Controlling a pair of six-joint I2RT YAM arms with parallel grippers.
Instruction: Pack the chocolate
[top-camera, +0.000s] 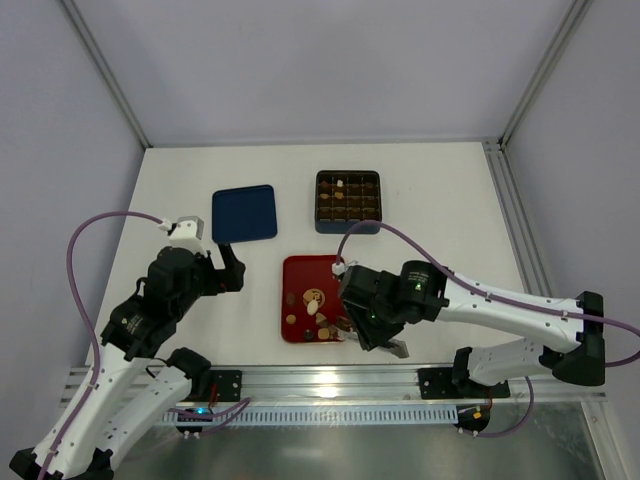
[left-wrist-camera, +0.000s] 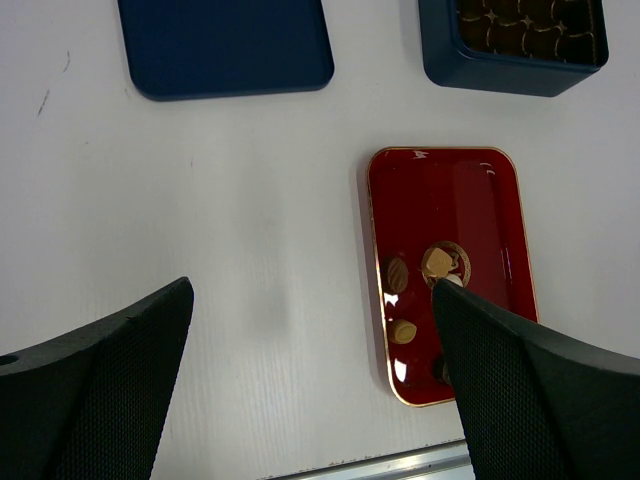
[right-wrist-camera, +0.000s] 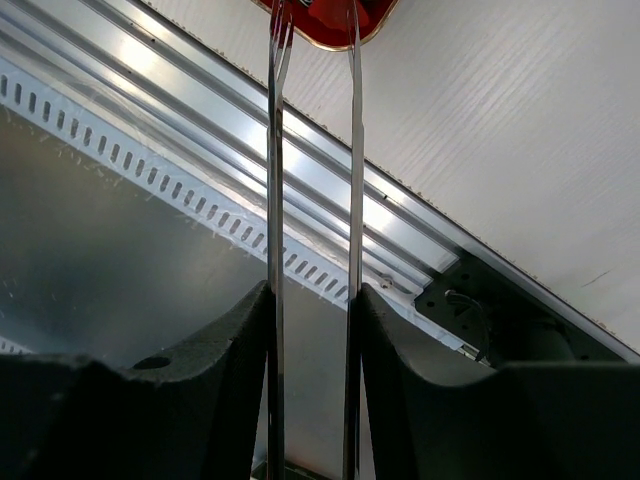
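Several chocolate pieces (top-camera: 311, 298), tan, brown and cream, lie in the near half of the flat red tray (top-camera: 303, 268). In the left wrist view they show as a brown one (left-wrist-camera: 397, 274) and tan ones (left-wrist-camera: 403, 331). My right gripper (top-camera: 375, 335) is shut on metal tongs (right-wrist-camera: 352, 150) whose arms reach to the tray's near right corner (right-wrist-camera: 330, 30); the tips are cut off by the frame edge. My left gripper (top-camera: 228, 262) is open and empty, above bare table left of the tray (left-wrist-camera: 450, 190).
The dark blue grid box (top-camera: 348, 226) stands behind the tray with a few pieces in its compartments; it also shows in the left wrist view (left-wrist-camera: 515, 70). Its flat blue lid (top-camera: 244, 212) lies to its left. The metal rail (right-wrist-camera: 330, 190) runs along the table's near edge.
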